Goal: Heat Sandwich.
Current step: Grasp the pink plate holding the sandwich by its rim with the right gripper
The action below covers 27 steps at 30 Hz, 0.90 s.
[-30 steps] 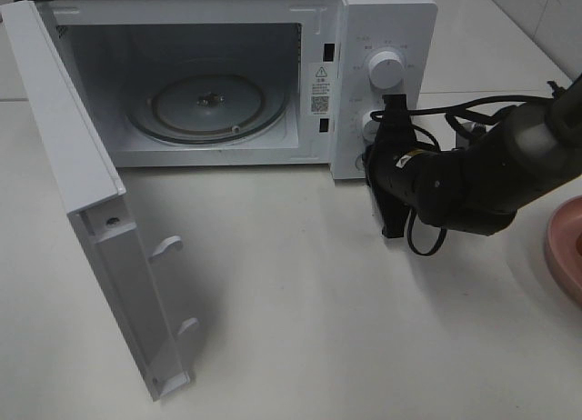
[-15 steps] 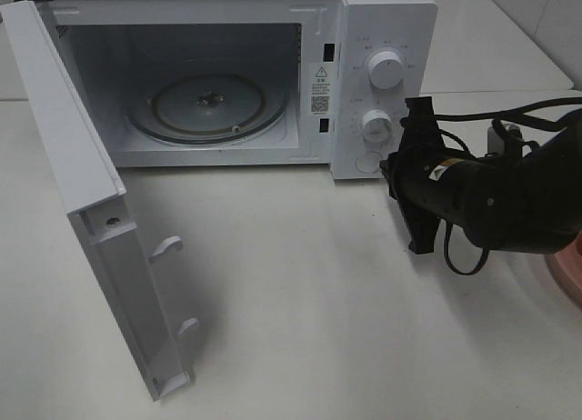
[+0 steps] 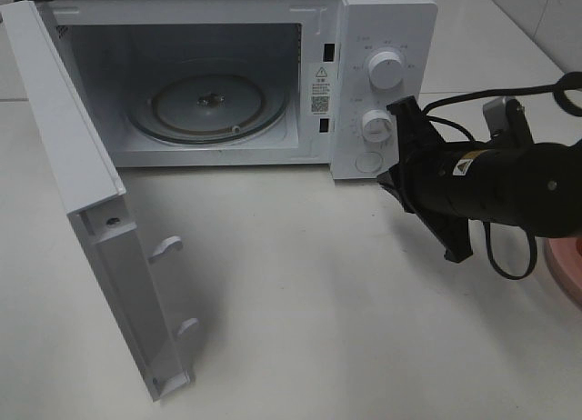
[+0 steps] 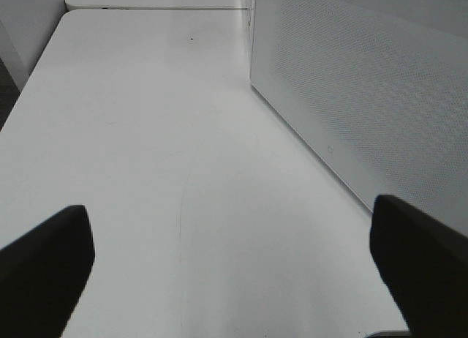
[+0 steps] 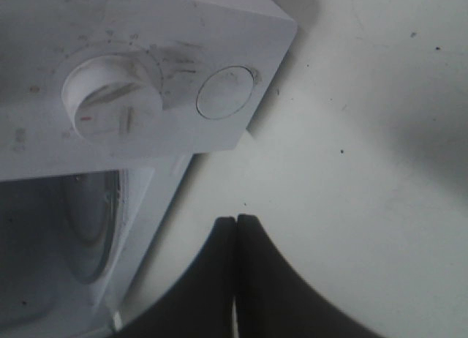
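Note:
The sandwich is out of view in every frame. The white microwave [image 3: 382,38] stands at the back with its door [image 3: 82,211] swung wide open to the left, and its glass turntable [image 3: 207,106] is bare. My right gripper [image 3: 393,176] is shut and empty, just right of the control panel's lower knob [image 3: 376,124] and round button [image 3: 367,162]. The right wrist view shows its fingers [image 5: 235,228] pressed together, with the knob [image 5: 113,96] and button [image 5: 225,93] beyond them. My left gripper [image 4: 234,268] is open and empty over the bare table.
The edge of a round pink plate [image 3: 568,270] shows at the far right, behind my right arm. In the left wrist view a perforated side of the microwave [image 4: 365,96] stands beside the left gripper. Cables trail behind my right arm [image 3: 509,179].
My right gripper has stayed close to the control panel, and has turned on its wrist. The microwave and its door have not moved.

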Each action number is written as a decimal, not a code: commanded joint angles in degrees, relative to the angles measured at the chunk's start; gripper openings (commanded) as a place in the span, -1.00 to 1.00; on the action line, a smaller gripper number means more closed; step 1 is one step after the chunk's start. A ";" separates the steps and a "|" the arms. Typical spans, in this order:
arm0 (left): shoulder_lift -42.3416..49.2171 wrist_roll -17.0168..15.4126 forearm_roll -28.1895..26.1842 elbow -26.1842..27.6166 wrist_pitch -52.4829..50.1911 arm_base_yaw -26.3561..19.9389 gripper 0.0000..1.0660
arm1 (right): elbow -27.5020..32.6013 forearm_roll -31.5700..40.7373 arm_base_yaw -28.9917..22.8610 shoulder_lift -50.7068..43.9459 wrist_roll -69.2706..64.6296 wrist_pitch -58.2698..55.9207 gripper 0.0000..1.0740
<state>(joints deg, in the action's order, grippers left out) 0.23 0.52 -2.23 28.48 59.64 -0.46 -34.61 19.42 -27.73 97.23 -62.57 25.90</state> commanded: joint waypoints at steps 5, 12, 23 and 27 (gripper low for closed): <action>1.49 0.11 -0.23 -0.11 -0.34 -0.06 0.82 | -0.17 -1.09 0.52 -5.96 17.02 -13.12 -1.00; 1.49 0.11 -0.23 -0.11 -0.34 -0.06 0.82 | -2.12 -1.15 0.52 -7.73 33.98 -27.56 -1.00; 1.49 0.11 -0.23 -0.11 -0.34 -0.06 0.82 | -5.27 -5.84 0.52 -8.94 55.86 -47.21 -0.93; 1.49 0.11 -0.23 -0.11 -0.34 -0.06 0.82 | -7.73 -13.24 0.52 -10.43 56.32 -54.72 -0.91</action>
<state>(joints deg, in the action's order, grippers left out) 0.23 0.52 -2.23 28.48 59.64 -0.46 -41.37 9.74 -27.50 87.83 -7.39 -25.10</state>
